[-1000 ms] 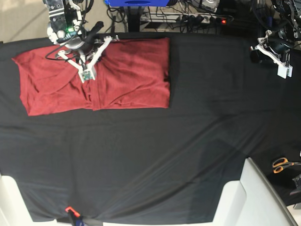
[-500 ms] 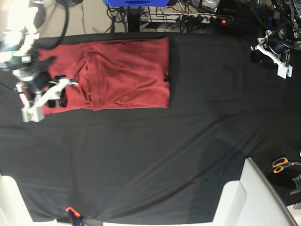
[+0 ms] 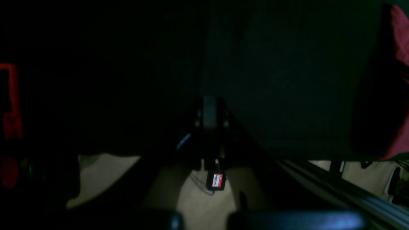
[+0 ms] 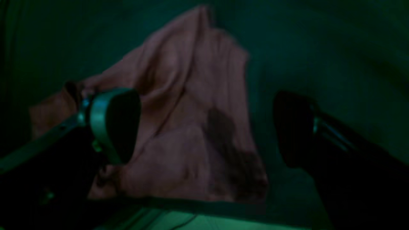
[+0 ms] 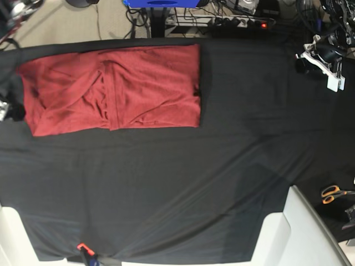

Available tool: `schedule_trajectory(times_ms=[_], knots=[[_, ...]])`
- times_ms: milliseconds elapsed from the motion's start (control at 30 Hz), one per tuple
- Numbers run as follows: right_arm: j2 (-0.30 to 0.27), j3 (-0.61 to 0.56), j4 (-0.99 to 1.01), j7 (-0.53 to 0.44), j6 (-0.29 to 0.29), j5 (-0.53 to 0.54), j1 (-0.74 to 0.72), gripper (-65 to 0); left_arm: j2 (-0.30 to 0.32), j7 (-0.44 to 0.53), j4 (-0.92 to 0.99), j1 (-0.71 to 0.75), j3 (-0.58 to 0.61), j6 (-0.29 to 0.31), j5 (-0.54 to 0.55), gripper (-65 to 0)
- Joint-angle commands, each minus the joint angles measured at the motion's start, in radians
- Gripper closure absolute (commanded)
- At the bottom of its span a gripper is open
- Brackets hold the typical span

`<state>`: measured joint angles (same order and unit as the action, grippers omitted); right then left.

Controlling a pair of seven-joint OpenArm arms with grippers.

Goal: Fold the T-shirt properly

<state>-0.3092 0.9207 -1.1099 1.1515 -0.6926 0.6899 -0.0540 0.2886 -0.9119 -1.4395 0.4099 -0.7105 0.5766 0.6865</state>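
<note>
Toward the far left of the black tabletop [image 5: 222, 183] the T-shirt [image 5: 116, 88] lies flat, folded into a rough rectangle with both sleeves crossed inward. Right tool [image 4: 204, 127] hangs spread wide, empty; left tool [image 5: 324, 64] rests clenched, well apart. Further folds seem left.

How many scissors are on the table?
1. The scissors, with orange handles, lie at the right edge of the black cloth, far from the red shirt. Only part of them shows, and others could be out of view.
</note>
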Motion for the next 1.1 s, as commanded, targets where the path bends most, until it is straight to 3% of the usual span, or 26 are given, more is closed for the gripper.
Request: schedule_trajectory(times_ms=[0,133,300,567,800,1067], knots=[[-0.04,-0.001,0.044,-0.021,-0.006,0.03,-0.014,-60.8,0.018,0.012,-0.014,0.004,-0.007,0.004,0.017,0.0],[-0.124,-0.002,0.285,-0.044,-0.006,0.093,-0.033,-60.8,0.018,0.012,-0.014,0.004,-0.007,0.004,0.017,0.0],[-0.143,-0.004,0.397,-0.054,-0.006,0.09,-0.034,-60.8,0.018,0.012,-0.014,0.005,-0.007,0.004,0.017,0.0],[-0.084,-0.18,0.4,-0.005,-0.006,0.093,0.003,-60.5,0.018,0.012,-0.014,0.005,-0.007,0.004,0.017,0.0],[-0.026,-0.202,0.4,-0.003,-0.006,0.095,0.004,-60.0,0.018,0.012,-0.014,0.005,-0.007,0.004,0.017,0.0],[-0.028,-0.219,0.397,-0.003,-0.006,0.089,0.03,-59.9,0.018,0.012,-0.014,0.005,-0.007,0.004,0.017,0.0]])
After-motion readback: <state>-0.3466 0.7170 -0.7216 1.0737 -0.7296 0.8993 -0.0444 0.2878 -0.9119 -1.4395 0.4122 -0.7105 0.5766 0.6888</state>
